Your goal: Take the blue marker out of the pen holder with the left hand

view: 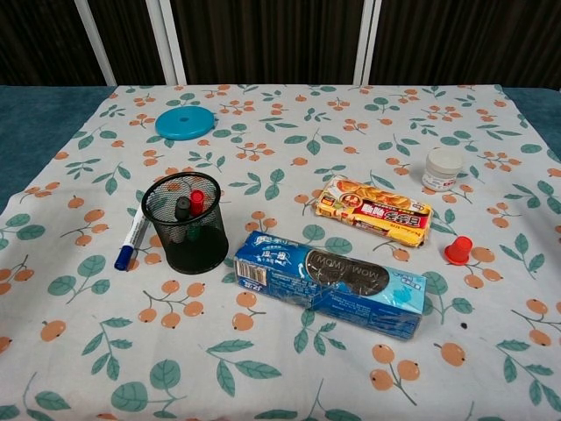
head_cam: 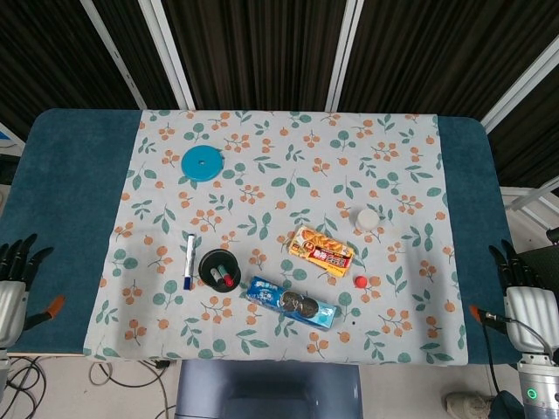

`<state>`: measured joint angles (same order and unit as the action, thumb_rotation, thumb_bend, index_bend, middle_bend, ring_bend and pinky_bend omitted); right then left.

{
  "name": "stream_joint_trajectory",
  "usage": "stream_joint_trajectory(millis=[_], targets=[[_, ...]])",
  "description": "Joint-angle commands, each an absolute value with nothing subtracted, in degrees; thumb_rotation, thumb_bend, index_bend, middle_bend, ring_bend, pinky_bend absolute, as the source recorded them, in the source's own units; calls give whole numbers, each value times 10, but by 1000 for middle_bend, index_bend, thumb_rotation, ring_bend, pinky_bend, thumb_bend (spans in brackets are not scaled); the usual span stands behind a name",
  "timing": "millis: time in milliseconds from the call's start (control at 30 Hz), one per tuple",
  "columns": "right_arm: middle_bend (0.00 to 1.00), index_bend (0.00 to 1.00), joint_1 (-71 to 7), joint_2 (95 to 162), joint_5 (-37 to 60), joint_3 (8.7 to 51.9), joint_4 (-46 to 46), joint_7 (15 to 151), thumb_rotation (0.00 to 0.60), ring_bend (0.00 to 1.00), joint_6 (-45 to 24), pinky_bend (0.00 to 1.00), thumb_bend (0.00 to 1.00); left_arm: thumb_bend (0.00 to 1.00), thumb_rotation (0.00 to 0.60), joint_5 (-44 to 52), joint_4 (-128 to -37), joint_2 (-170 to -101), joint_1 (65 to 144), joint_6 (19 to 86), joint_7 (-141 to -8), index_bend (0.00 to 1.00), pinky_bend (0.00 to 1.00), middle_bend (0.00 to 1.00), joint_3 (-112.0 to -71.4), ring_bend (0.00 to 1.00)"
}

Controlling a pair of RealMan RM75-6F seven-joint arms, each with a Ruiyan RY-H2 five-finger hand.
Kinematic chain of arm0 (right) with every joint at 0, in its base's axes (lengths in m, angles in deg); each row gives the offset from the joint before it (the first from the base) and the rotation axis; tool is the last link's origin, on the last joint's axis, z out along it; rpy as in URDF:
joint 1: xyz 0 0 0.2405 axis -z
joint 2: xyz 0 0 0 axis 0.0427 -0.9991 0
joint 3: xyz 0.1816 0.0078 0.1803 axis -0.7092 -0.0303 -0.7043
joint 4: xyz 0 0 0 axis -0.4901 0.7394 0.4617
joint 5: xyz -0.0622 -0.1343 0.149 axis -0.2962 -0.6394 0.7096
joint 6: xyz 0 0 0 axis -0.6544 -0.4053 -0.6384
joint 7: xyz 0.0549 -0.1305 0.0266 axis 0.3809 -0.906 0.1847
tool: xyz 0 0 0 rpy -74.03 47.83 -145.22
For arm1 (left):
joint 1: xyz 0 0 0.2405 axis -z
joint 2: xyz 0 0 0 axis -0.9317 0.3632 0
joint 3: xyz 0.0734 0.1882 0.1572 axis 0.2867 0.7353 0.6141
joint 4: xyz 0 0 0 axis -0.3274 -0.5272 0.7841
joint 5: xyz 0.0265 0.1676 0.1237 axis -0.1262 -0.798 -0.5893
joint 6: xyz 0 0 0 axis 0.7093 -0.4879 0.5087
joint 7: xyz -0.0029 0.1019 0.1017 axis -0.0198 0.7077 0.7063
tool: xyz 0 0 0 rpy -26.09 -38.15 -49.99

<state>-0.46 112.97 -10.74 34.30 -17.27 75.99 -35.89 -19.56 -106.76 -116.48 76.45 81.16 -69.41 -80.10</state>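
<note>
— Where is the left hand [head_cam: 12,292], and what has it got?

— Over the table's blue left margin, low in the head view, fingers straight and apart, holding nothing and touching nothing. The chest view does not show it at all.

— And the right hand [head_cam: 524,297]?

— Beyond the right edge of the table [head_cam: 74,175], fingers extended and apart, also empty.

— Where is the blue marker [view: 132,241]?

— Lying flat on the floral cloth [head_cam: 288,140], just beside the left of the black mesh pen holder [view: 188,226], its blue cap pointing toward the near edge. The holder stands upright with a red-capped and a dark-capped marker inside.

— What crowds that spot?

— A blue cookie pack [view: 331,282] lies just right of the holder; an orange snack packet [view: 374,209] sits beyond it, with a red cap [view: 458,250] and a small white jar [view: 443,168] further right. A blue disc [view: 185,122] lies well apart toward the far left. Bare cloth and the blue table margin lie between the marker and the left edge.
</note>
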Motion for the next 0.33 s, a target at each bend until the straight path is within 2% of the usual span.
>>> stream_joint_trajectory(millis=[33,333], targets=[[33,95,-5,1130,-109,344,-172,760,600,151,-359,241,120,183,600,-207,-1056,-1159,756,819,-721,157,0,5,-806,0],[33,96,-6,1130,-107,343,-172,759,600,151,-356,241,120,183,600,-196,-1054,-1156,748,805,-716,157,0,5,-822,0]])
